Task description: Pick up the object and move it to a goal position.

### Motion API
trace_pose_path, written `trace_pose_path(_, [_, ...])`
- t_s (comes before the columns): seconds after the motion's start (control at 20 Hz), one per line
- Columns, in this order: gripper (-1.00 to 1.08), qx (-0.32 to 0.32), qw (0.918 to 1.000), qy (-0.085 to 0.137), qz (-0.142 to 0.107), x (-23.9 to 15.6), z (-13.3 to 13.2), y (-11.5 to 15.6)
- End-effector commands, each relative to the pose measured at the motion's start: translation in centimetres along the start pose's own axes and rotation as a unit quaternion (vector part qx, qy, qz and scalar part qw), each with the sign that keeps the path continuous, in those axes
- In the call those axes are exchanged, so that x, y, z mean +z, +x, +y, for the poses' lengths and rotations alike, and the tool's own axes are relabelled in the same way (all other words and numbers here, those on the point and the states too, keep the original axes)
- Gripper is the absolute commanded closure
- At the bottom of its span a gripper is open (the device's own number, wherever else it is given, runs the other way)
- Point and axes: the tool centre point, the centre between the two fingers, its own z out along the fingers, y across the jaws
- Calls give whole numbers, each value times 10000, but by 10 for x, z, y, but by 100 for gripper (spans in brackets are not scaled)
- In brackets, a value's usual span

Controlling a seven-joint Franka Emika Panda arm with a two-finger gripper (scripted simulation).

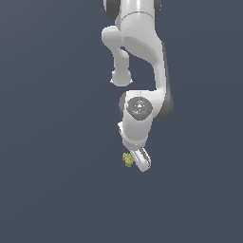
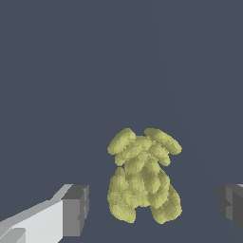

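Observation:
The object is a lumpy yellow-green cluster with knobbly bumps, lying on the dark grey surface. In the exterior view the object shows as a tiny clump just at the exterior view's left of the white hand. My gripper is open, with one dark finger pad on one side of the object and the other pad on the other side. The object lies between the pads, apart from both. In the exterior view my gripper is low beside the object, its fingers mostly hidden by the hand.
The white arm reaches down from the top of the exterior view. A plain dark grey surface fills everything else.

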Motion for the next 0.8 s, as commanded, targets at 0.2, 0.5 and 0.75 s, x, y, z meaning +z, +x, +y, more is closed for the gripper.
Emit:
trace_pose_path(0.2, [-92, 6, 10000, 1, 0, 10, 0, 0])
trace_pose_path(0.5, [-92, 22, 10000, 1, 0, 41, 1, 0])
trace_pose_path(0.75, [-92, 24, 10000, 1, 0, 51, 0, 0])
